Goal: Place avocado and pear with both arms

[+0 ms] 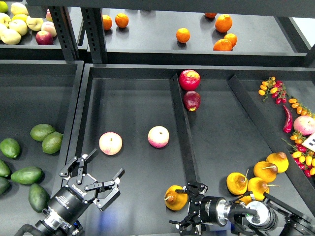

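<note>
1. The avocado (pixel 38 197), the darkest and most elongated of the green fruit, lies in the left bin near the bottom edge, its long axis running roughly up-and-down and leaning slightly. Lighter avocados (pixel 43 137) sit farther back in the same bin.

2. The left gripper (pixel 96 177) hovers over the middle bin with its fingers spread wide and holding nothing. The avocado lies to its left and a little lower, across the dividing wall (pixel 69 162) between the bins, so this arm is much the nearer one to it.

3. Two peaches (pixel 110 143) rest ahead of the left gripper in the middle bin; the bin floor around them is open.

4. The pear (pixel 175 197) sits against the centre partition (pixel 184 132), stem pointing left, touching or almost touching the right gripper (pixel 190 209).

5. The right gripper points leftward at the pear; its jaws look parted around the fruit's right side, though whether they bear on it cannot be told. More pears (pixel 258 179) cluster just to the right.
</note>
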`<action>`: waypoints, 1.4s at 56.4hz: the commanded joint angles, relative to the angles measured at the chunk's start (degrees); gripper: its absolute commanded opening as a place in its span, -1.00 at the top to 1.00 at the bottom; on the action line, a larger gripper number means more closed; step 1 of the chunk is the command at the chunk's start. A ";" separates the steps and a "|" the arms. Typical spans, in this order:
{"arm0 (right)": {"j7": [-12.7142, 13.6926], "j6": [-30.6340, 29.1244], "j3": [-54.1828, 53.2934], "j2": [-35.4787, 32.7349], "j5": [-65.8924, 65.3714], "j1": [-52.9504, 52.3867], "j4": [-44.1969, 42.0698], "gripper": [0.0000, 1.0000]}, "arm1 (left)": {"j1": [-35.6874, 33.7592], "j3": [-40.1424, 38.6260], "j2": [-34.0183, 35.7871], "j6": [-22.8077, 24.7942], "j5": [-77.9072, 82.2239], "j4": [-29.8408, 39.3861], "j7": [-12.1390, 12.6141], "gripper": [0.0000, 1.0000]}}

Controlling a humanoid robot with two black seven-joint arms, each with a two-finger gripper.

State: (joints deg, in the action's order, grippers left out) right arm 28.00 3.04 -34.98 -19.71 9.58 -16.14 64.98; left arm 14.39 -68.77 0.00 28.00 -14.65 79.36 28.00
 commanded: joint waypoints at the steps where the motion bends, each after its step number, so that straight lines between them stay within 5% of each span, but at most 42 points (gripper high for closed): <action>1: 0.00 0.12 0.27 0.02 -0.26 0.23 0.06 -0.99 | -0.07 0.04 0.00 0.00 0.06 0.00 0.00 -0.97; 57: 0.00 2.49 -0.61 0.37 3.25 -2.49 0.85 -0.97 | 0.02 0.13 0.00 0.00 0.15 0.00 0.00 -0.97; 63: 0.00 2.41 -0.70 0.55 3.34 -2.40 1.02 -0.67 | 0.02 0.04 0.00 0.00 0.15 0.00 0.00 -0.97; 65: 0.00 2.23 -0.79 0.55 4.38 -2.23 1.37 -0.41 | 0.02 0.04 0.00 0.00 0.15 0.00 0.00 -0.97; 79: 0.00 1.79 -0.61 1.08 6.24 -2.49 1.82 -0.19 | 0.02 0.12 0.00 0.00 0.15 0.00 0.00 -0.97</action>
State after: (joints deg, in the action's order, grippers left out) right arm 28.00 4.82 -35.65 -18.90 15.60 -18.52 66.48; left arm 14.42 -68.73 0.00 28.00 -14.50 79.36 28.00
